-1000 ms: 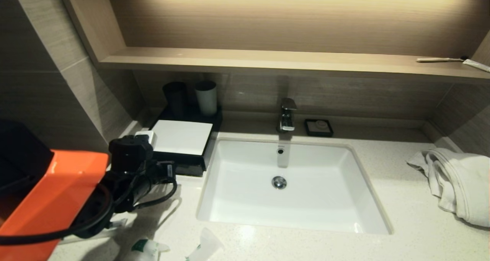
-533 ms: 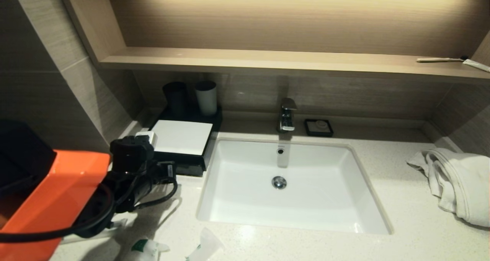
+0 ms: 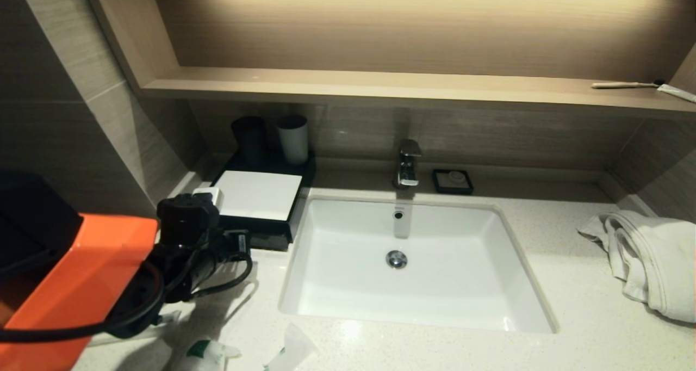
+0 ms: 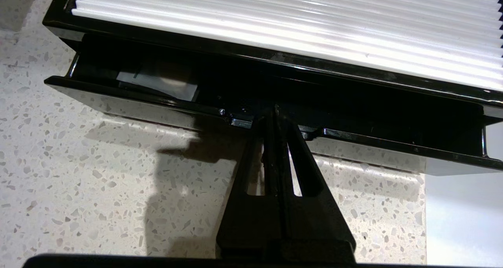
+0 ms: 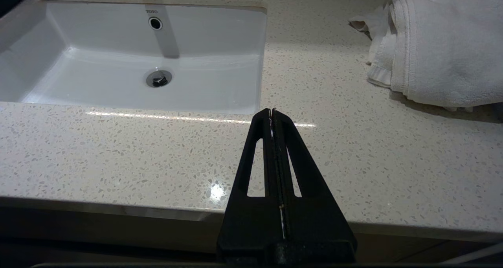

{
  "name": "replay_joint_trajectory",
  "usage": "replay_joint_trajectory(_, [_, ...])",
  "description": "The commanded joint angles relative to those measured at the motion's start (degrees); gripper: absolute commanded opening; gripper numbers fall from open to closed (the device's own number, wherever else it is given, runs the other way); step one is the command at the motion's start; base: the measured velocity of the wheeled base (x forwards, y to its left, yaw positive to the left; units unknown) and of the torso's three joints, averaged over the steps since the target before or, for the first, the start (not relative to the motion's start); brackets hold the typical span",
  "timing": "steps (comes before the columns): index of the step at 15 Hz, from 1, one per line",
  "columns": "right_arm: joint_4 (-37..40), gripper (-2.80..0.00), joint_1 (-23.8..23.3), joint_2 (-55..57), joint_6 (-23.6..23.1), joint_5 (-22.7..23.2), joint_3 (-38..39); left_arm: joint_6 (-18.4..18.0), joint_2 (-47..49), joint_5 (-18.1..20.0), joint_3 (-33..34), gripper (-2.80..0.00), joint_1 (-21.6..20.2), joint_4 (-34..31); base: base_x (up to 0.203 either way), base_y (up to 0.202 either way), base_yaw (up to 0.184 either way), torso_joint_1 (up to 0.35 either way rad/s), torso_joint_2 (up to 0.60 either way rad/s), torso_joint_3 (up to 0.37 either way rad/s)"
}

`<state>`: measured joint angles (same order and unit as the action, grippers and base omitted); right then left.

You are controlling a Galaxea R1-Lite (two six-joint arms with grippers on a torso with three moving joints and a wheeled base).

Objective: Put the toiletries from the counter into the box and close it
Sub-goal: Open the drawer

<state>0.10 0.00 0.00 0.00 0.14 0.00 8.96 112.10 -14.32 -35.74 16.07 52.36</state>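
Speckled stone surface [image 3: 571, 284] runs around a white sink [image 3: 413, 262]; wood shelf [image 3: 380, 85] above, faucet [image 3: 408, 164] behind the basin.

Box [image 3: 260, 205]: black, white ribbed top, sits on the surface left of the sink, two cups [image 3: 272, 137] behind it. Its drawer [image 4: 251, 114] is pulled partly out; a pale packet [image 4: 157, 83] lies inside at one end.

Left gripper [image 4: 275, 109]: at the drawer's front edge, fingers pressed together, tips touching the drawer's front lip. Nothing held between them.

Right gripper [image 5: 272, 112]: hovering over the surface's front edge, near the sink's right corner, fingers closed flat against each other, empty.

Toiletries not yet in the box: two white-and-green sachets [image 3: 250, 354] on the surface at the front, left of the sink.

Folded white towel [image 3: 647, 257] far right. Soap dish [image 3: 452, 180] right of the faucet.
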Motion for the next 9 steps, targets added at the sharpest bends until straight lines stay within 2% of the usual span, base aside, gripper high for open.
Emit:
replay_joint_trajectory(1, [-0.01, -2.8, 0.0, 0.0, 0.0, -0.03, 0.0, 0.05, 0.31, -0.16, 0.06, -2.8, 0.02, 0.55, 0.0, 0.0, 0.0, 0.0, 0.0, 0.0])
replay_joint_trajectory(9, [-0.01, -2.8, 0.0, 0.0, 0.0, -0.05, 0.0, 0.01, 1.01, -0.18, -1.26, -2.8, 0.02, 0.73, 0.0, 0.0, 0.0, 0.0, 0.0, 0.0])
